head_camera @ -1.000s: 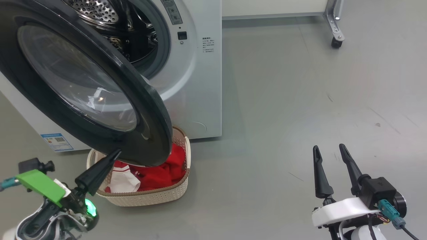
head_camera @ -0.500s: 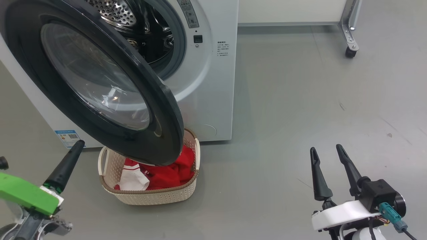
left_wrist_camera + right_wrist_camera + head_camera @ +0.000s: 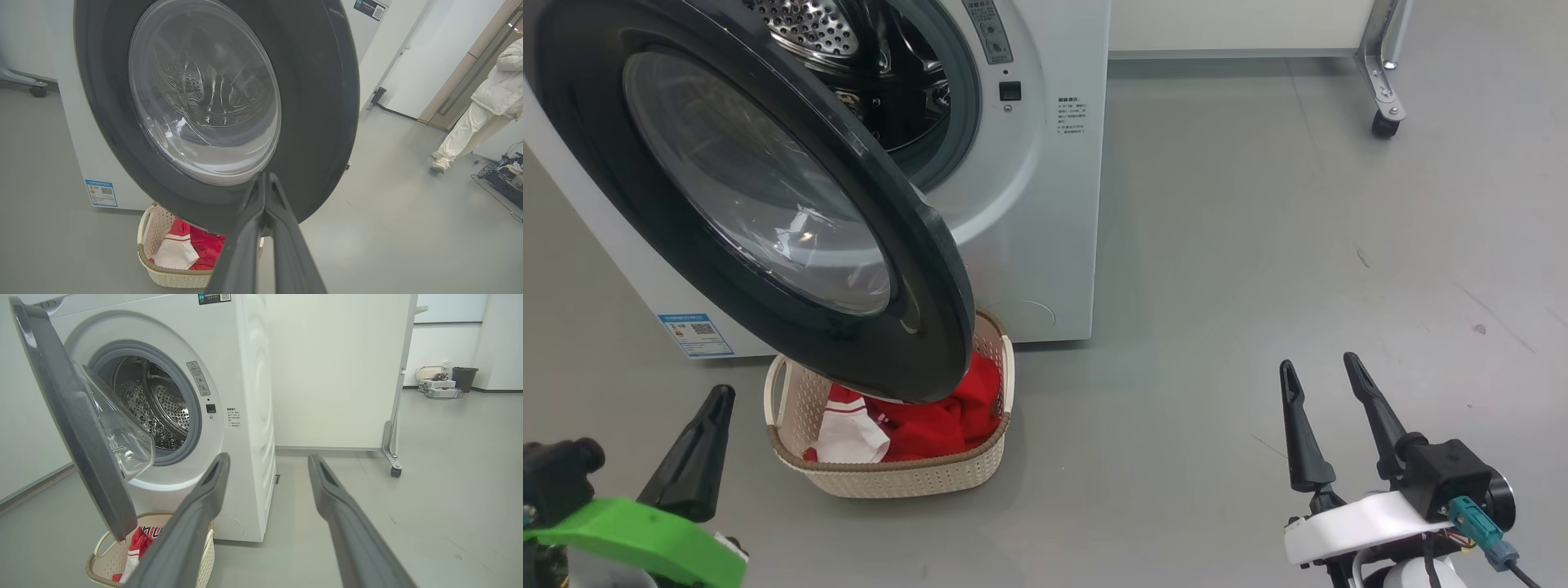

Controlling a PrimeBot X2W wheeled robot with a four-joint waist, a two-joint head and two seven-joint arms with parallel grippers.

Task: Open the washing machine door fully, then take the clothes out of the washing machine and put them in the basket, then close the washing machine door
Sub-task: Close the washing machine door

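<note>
Tools empty: left [image 3: 717, 398] closed, right [image 3: 1318, 365] spread

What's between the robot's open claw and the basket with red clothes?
Only bare grey floor lies between the right gripper and the basket, in the head view.

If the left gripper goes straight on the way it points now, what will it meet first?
Probably the washing machine door: the shut left gripper aims at its black rim, just below the glass. How far away it is, I cannot tell.
</note>
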